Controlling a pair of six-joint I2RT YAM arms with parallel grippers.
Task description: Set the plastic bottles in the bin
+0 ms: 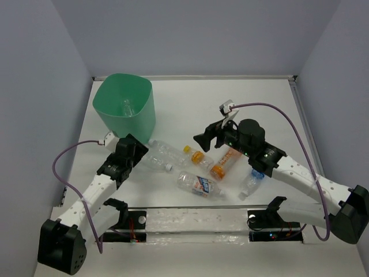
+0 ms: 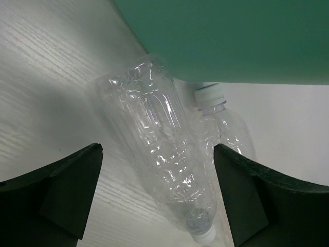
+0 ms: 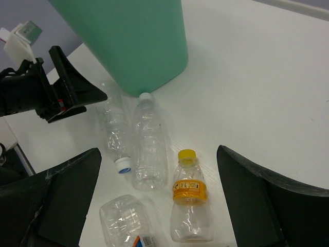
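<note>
Unlabelled bottle (image 2: 226,135) lies cap toward bin (image 2: 231,36); its neighbour (image 2: 159,154) lies cap away.

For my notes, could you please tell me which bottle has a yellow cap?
The orange-banded bottle; the two clear bottles beside it have white caps.

Seven bottles (image 1: 199,184) are counted: six on the tabletop (image 1: 271,109), one in the bin (image 1: 141,118). Two are seen with orange labels. One yellow cap (image 3: 186,154) is seen. One bin and two arms (image 1: 95,193) are counted.
</note>
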